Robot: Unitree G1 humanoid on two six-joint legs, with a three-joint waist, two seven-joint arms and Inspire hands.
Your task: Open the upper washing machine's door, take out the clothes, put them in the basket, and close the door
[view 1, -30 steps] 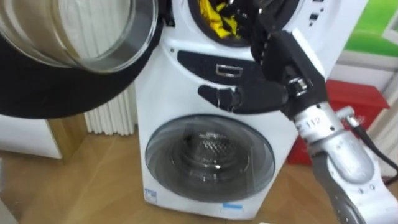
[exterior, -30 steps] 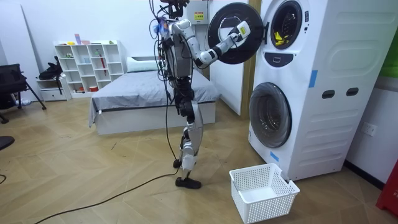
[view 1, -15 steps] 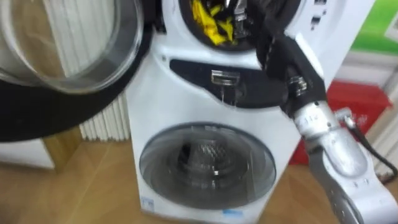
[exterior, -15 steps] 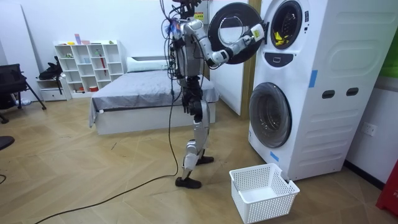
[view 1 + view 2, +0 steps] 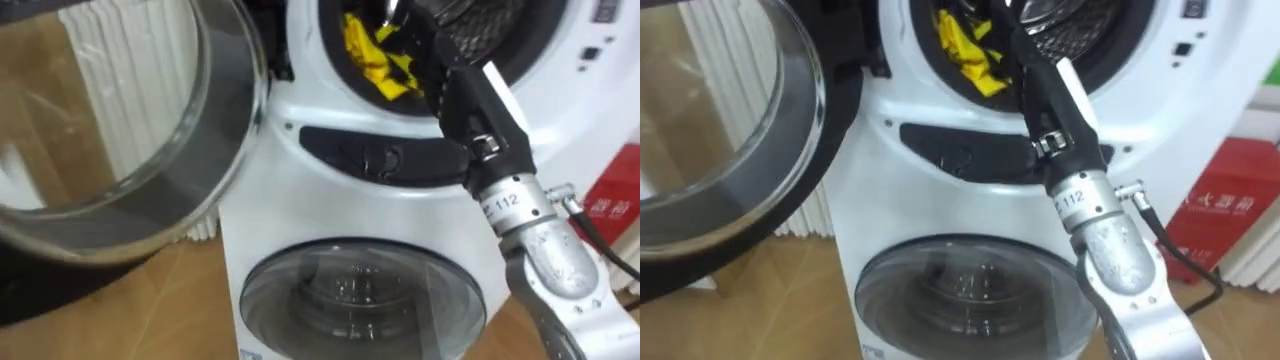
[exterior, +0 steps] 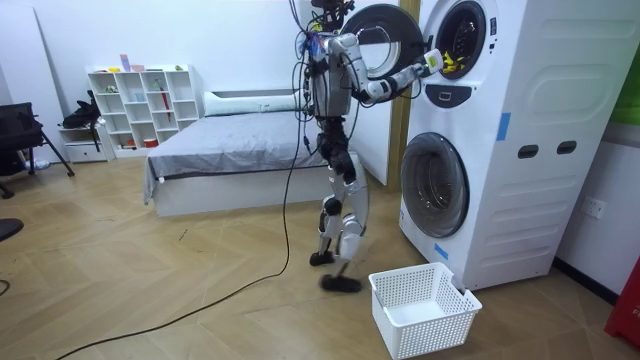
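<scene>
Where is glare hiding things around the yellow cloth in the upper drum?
Left eye view: no glare on the yellow cloth; the upper drum behind it is shaded, and the right hand in the opening covers its right side. Bright reflections sit on the open door glass and lower door. Right eye view: the same. Room view: evenly lit.

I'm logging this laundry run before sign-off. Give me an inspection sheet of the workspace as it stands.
Surface: wooden plank floor.
Job's things: yellow cloth in the upper drum of the white stacked washing machine; its round glass door swung open; lower door shut; white plastic mesh basket on the floor in front.
Clutter: nothing seen.
Hands: right hand reaching into the upper drum, next to the yellow cloth.
Cables: black cable across the floor from the robot.
Surroundings: grey bed, white cube shelf, red box beside the machine.
</scene>
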